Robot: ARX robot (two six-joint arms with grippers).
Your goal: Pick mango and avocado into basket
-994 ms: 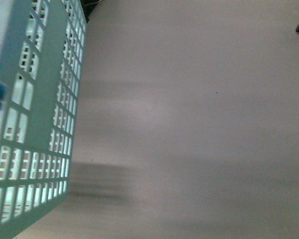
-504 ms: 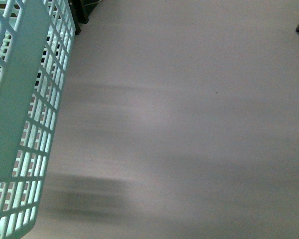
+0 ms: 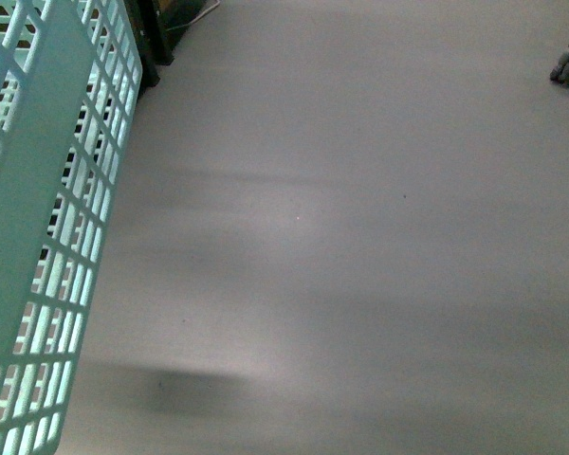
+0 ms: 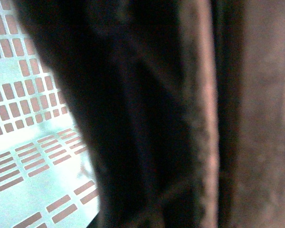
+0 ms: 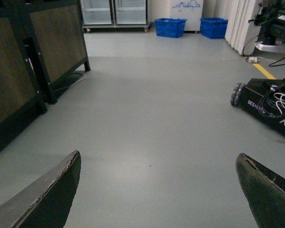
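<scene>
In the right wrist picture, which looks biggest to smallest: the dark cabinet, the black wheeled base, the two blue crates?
1. dark cabinet
2. black wheeled base
3. left blue crate and right blue crate: alike; both far off, so real size is unsure.

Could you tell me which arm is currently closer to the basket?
The left arm: its wrist camera shows the basket's grid close up. The right gripper hangs open over the floor, with no basket in its view.
</scene>
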